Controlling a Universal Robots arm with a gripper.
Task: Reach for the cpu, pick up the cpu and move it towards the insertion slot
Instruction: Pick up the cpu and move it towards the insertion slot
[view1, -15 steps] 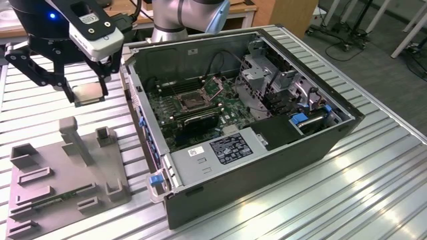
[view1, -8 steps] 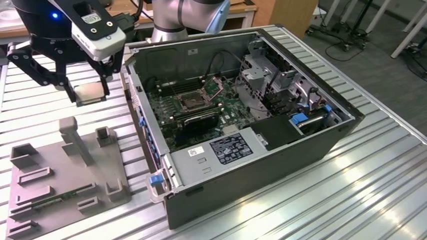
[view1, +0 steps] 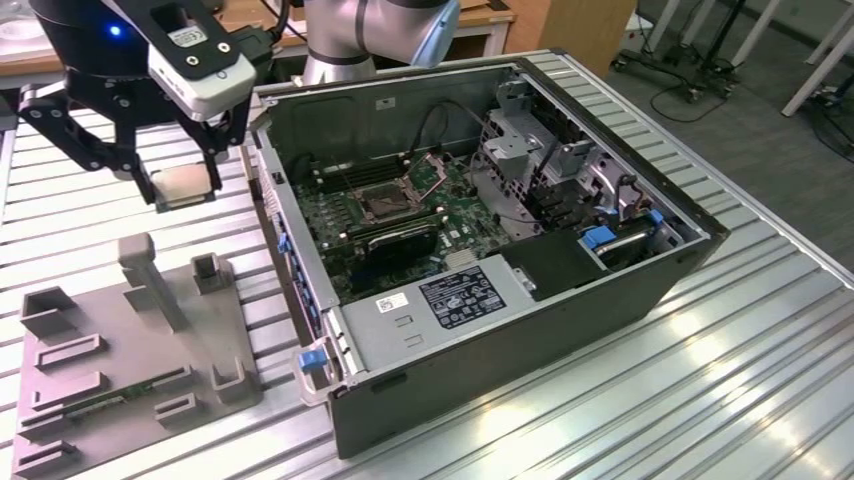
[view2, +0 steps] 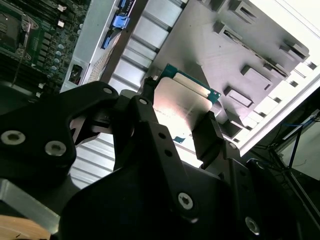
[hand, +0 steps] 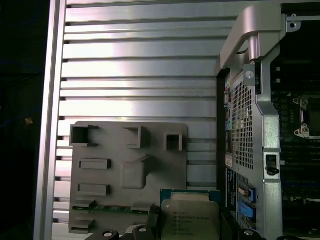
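Observation:
The cpu (view1: 186, 188), a small flat square chip with a pale metal face, hangs in the air with my gripper (view1: 180, 168) shut on its edges. It is above the slatted table, between the grey plastic tray (view1: 94, 345) and the open computer case, on the exterior view's left. Both wrist views show the cpu (view2: 184, 106) (hand: 192, 217) clamped between the black fingers (view2: 205, 135). The insertion slot (view1: 387, 204), a square socket with a metal frame and dark centre, sits on the green motherboard inside the case, to the exterior view's right of the cpu. The tray's square recess (hand: 133, 175) holds nothing.
The case's upright side wall (view1: 274, 200) stands between the gripper and the motherboard. A long green memory stick (view1: 104, 399) lies in the tray. Drive cages and cables (view1: 547, 170) crowd the case's far side. The table's edge (hand: 50, 120) runs past the tray.

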